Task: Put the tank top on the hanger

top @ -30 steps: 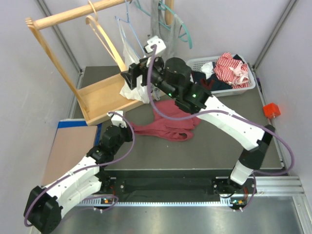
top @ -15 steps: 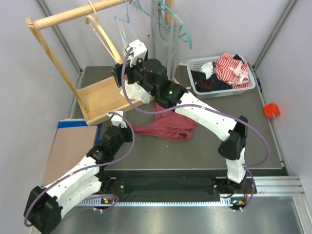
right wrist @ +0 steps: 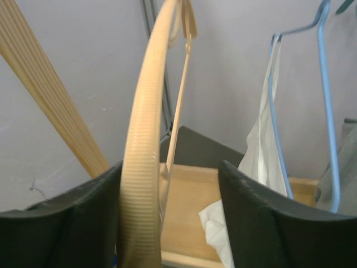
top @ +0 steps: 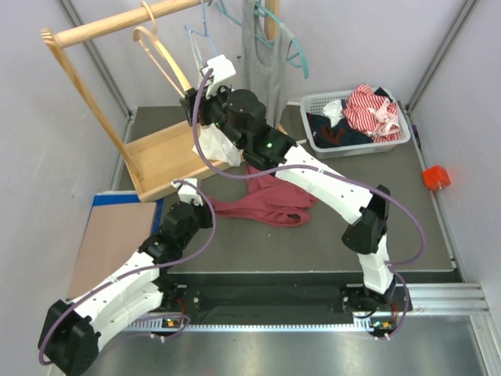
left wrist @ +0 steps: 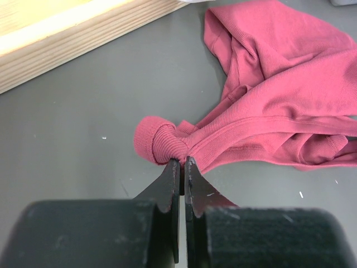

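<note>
From above, we saw the tank top [top: 270, 205], plain maroon, lying crumpled on the dark table [top: 329, 243]. The left gripper [top: 202, 202] was at its left end. The hanger [top: 160, 59], pale wood, hung from the wooden rack [top: 86, 35]. The right gripper [top: 192, 106] was up at its lower arm. A blue wire hanger [top: 196, 47], a grey top [top: 258, 63] and a teal hanger [top: 296, 55] hung alongside. A white basket [top: 313, 102] of clothes stood to the right.

At the left wrist, the left gripper [left wrist: 182, 163] had its fingers pressed almost together on a bunched fold of the tank top [left wrist: 279, 106]. The rack's base [left wrist: 72, 33] lay beyond.

At the right wrist, the right gripper [right wrist: 171, 164] was spread wide. The ribbed hanger [right wrist: 146, 139] ran between the fingers [right wrist: 262, 218], close to the left one; we could not tell whether it touched. The blue wire hanger [right wrist: 326, 84] carried a white camisole [right wrist: 262, 151].
</note>
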Robot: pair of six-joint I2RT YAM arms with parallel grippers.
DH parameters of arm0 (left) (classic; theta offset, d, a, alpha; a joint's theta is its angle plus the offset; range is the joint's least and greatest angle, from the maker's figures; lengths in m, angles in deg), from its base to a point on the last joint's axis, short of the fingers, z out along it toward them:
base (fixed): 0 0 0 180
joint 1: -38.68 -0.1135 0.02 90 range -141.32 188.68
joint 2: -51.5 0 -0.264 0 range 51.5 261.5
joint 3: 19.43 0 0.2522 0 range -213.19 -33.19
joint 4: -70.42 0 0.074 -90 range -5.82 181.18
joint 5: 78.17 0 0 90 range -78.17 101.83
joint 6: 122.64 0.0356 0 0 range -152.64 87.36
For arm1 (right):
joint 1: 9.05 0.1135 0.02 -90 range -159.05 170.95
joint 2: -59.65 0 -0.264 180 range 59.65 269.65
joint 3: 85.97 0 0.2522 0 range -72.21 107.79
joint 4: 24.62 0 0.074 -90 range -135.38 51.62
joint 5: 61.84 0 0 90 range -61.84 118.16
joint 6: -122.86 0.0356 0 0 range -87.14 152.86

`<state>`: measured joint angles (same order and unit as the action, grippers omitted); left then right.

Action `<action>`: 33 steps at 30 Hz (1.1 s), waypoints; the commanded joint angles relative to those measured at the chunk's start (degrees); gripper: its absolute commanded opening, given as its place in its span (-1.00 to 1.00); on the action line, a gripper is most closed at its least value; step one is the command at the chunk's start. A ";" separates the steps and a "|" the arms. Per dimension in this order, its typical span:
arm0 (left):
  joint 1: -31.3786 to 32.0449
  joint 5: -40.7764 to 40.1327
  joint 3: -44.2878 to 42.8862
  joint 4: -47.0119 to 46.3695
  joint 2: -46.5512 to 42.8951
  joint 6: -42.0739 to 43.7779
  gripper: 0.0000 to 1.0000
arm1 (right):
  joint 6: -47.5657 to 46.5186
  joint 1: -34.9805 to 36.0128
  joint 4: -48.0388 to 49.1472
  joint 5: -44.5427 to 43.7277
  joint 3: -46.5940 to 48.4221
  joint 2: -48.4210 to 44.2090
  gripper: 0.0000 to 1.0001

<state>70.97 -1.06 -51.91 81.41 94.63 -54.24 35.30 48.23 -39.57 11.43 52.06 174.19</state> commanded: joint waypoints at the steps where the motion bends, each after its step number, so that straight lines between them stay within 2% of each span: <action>1: 0.05 0.14 -0.35 -1.45 -1.47 -0.72 -1.00 | -0.42 0.56 2.95 0.11 5.10 1.65 -0.05; 3: -0.04 0.14 -0.35 -1.45 -1.74 -0.72 -1.00 | -0.68 0.64 3.56 0.64 5.46 1.83 -0.21; 4: 0.05 0.14 -0.35 -1.45 -1.65 -0.72 -1.00 | -0.68 0.56 3.74 0.73 5.72 1.83 -0.39; 6: 0.05 -0.12 -0.35 -1.28 -1.74 -0.63 -1.00 | -0.68 0.64 4.35 1.17 5.98 1.91 -0.60; 7: 0.05 -0.21 -0.35 -1.19 -1.83 -0.63 -1.00 | -0.77 0.64 4.53 1.09 6.25 1.83 -0.79; 9: 0.05 -0.21 -0.44 -1.10 -2.09 -0.63 -1.00 | -0.68 0.64 5.32 1.18 6.51 1.56 -0.99; 28: 0.05 -0.48 -0.26 -1.19 -1.91 -0.37 -1.00 | -2.09 2.22 9.72 3.46 6.08 -1.25 -1.00; 33: 0.05 -0.12 -0.09 -1.89 -0.86 -0.10 -1.00 | -6.82 5.12 10.41 0.58 4.06 -3.09 -1.00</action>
<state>70.97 -1.10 -51.91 81.68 93.17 -54.79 32.46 50.13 -34.37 14.07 55.08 175.76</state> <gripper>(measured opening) 0.025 0.260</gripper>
